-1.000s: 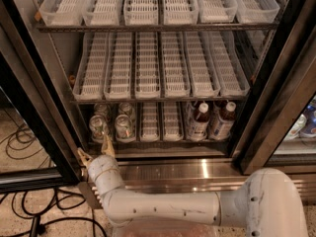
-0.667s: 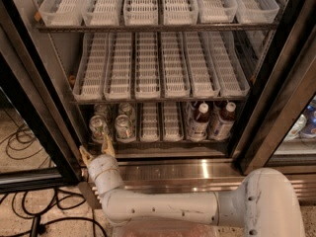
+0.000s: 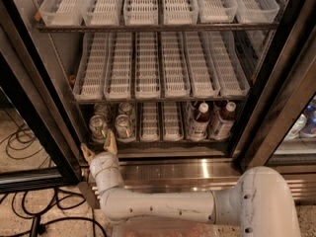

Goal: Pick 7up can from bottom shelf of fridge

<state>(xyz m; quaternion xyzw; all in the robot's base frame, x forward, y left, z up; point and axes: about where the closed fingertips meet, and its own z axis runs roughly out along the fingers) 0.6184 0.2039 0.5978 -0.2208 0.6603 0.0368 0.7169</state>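
At the left end of the bottom shelf (image 3: 158, 142) of the fridge (image 3: 54, 58), four small silvery cans were noted in two lanes, two in front and two behind. The front-left 7up can (image 3: 98, 127) was recorded upright at the shelf's front edge, with a like can (image 3: 124, 127) just beside it on the right.

The white arm (image 3: 158, 206) was seen laid out nearly level along the bottom of the view from a large rounded housing (image 3: 261, 201) at lower right. It was bent upward at the wrist (image 3: 104, 169), in front of the ribbed steel base (image 3: 197, 169). The gripper (image 3: 98, 148) was observed just below and in front of the 7up can, at the shelf lip and not touching it. Its two tan fingers (image 3: 110, 142) were spread apart and pointed up toward the shelf, with nothing held between them. The can lay in line with the gap, just beyond the tips.

Two white-capped bottles (image 3: 200, 121) with white labels were noted at the right of the same shelf, well apart from the gripper. White slotted trays (image 3: 148, 68) filled the two racks above. Black cables (image 3: 19, 142) lay on the floor at left.

The rear cans were partly hidden by the middle rack and the front pair. Markings on the cans could not be read. The arm's underside was cut off by the bottom edge.
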